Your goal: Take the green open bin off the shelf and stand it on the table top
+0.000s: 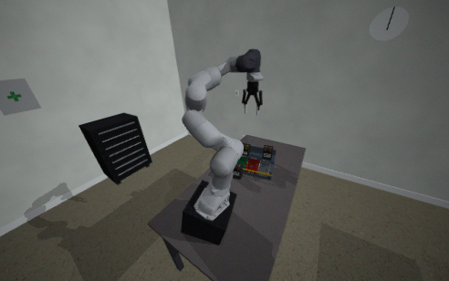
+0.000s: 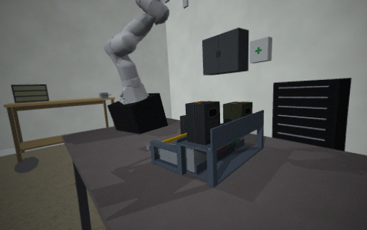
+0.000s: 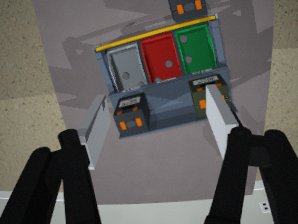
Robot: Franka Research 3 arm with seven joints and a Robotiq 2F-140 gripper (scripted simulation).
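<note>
Green bin beside red bin

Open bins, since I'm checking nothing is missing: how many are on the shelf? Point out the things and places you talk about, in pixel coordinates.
3, side by side in the wrist view: the grey bin (image 1: 265, 167) (image 2: 168, 156) (image 3: 126, 65) at left, red bin (image 1: 253, 165) (image 2: 221, 149) (image 3: 161, 56) in the middle, green bin (image 1: 243, 162) (image 2: 234, 144) (image 3: 198, 49) at right.

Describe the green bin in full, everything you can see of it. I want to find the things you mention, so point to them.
The green bin (image 3: 199, 48) is a shallow, open, roughly rectangular tray with raised walls and a smooth, plastic-looking finish. Two small round grey parts lie in it, towards the side nearer the red bin (image 3: 157, 54). It sits on the shelf (image 3: 165, 111), at the end of the row of three, beside the red bin, behind the yellow bar (image 3: 155, 32). The gripper (image 3: 156, 103) is not touching it.
</note>
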